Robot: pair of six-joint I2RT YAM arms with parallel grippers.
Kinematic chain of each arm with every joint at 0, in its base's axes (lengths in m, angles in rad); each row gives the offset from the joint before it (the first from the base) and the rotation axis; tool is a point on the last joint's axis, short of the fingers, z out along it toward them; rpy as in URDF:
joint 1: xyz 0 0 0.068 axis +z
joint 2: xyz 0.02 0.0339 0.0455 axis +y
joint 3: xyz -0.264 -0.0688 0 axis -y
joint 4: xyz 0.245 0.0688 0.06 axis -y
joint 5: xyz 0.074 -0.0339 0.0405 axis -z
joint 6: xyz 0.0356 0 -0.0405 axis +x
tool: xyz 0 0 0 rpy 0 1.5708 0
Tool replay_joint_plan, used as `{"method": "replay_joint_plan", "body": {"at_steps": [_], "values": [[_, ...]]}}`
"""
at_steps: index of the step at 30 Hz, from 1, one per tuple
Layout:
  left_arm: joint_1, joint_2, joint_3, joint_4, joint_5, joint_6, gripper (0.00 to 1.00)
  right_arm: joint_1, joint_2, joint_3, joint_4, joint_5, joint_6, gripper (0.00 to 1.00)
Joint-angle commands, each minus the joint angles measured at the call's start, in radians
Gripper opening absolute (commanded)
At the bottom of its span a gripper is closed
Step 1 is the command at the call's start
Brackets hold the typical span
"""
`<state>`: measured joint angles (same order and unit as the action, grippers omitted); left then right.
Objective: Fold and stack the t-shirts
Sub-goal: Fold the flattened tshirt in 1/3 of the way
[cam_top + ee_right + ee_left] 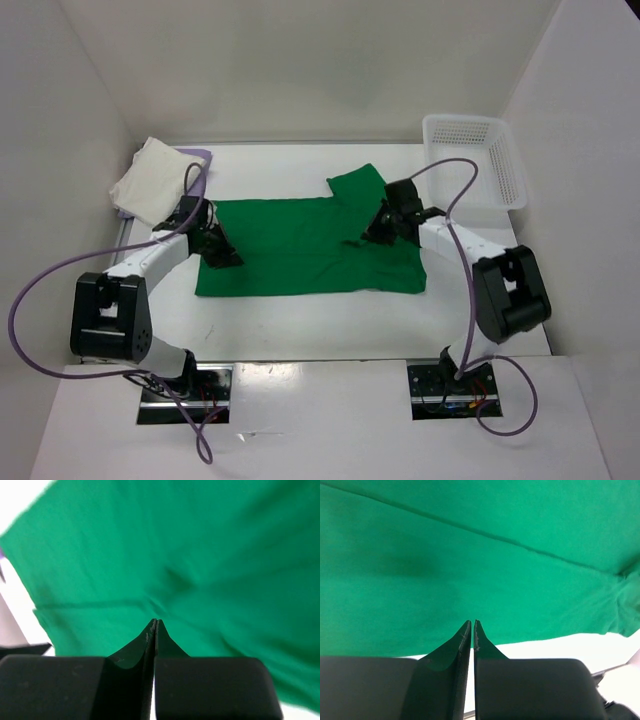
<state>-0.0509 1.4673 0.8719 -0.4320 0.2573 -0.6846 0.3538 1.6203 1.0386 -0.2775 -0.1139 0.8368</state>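
Two pincers are meeting the green t-shirt (300,255) lying flat: left pincer (224,253), almost together, at its left edge; right pincer (372,233), fully together, over its right half; table (300,325) showing round every hem.

The green shirt (480,560) fills most of the frame. A seam (470,530) runs diagonally from upper left to right, where the cloth bunches at the edge. Bare table (560,647) shows below its hem. The left gripper (472,623) has its jaws nearly together, with only a narrow slit between them, and the tips sit at the hem.
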Motion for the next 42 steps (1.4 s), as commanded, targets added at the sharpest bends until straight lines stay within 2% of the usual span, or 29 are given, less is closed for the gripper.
{"method": "replay_joint_plan", "body": {"at_steps": [1, 7, 11, 19, 21, 24, 25, 28, 29, 32, 33, 34, 36, 39, 42], "values": [[-0.040, 0.019, 0.024, 0.012, 0.011, -0.003, 0.10, 0.011, -0.079, -0.093, 0.006, 0.006, 0.018, 0.00], [-0.050, 0.070, 0.015, 0.052, 0.025, -0.012, 0.10, 0.020, -0.039, -0.126, 0.012, -0.023, 0.008, 0.00], [-0.041, 0.143, 0.024, 0.049, 0.007, 0.010, 0.10, 0.020, 0.055, -0.091, 0.021, -0.012, -0.025, 0.00], [0.011, 0.133, 0.001, 0.027, 0.007, 0.010, 0.07, -0.027, 0.323, 0.265, 0.021, 0.016, -0.045, 0.00], [0.011, 0.107, 0.001, -0.001, -0.007, 0.010, 0.07, -0.027, 0.355, 0.377, 0.021, 0.001, -0.045, 0.00], [0.011, 0.048, 0.022, -0.019, -0.016, 0.019, 0.07, 0.003, 0.366, 0.448, -0.028, 0.005, -0.066, 0.00], [0.011, 0.027, 0.022, -0.019, -0.016, 0.019, 0.10, 0.013, 0.339, 0.439, -0.028, 0.019, -0.067, 0.00], [-0.013, 0.014, 0.022, -0.019, -0.016, 0.008, 0.10, 0.022, 0.230, 0.277, -0.011, 0.019, -0.055, 0.00], [-0.036, 0.014, 0.022, -0.019, -0.016, -0.006, 0.11, 0.022, 0.189, 0.156, 0.003, 0.008, -0.045, 0.00], [-0.058, 0.030, 0.012, 0.021, 0.008, -0.032, 0.11, 0.022, 0.021, -0.043, 0.040, 0.008, -0.015, 0.00], [-0.058, 0.062, -0.005, 0.051, 0.025, -0.056, 0.11, 0.022, -0.008, -0.073, 0.031, -0.004, -0.005, 0.00], [-0.037, 0.085, -0.016, 0.070, 0.115, -0.065, 0.11, 0.022, -0.048, -0.124, 0.031, -0.004, -0.005, 0.00], [-0.015, 0.149, -0.027, 0.104, 0.172, -0.085, 0.09, 0.022, -0.057, -0.166, 0.003, -0.017, -0.005, 0.00], [-0.006, 0.189, -0.027, 0.076, 0.131, -0.066, 0.08, 0.022, -0.057, -0.235, -0.012, 0.011, -0.005, 0.00], [0.069, 0.189, -0.077, 0.047, 0.114, -0.043, 0.07, 0.022, -0.091, -0.296, -0.031, 0.042, 0.042, 0.00]]}}
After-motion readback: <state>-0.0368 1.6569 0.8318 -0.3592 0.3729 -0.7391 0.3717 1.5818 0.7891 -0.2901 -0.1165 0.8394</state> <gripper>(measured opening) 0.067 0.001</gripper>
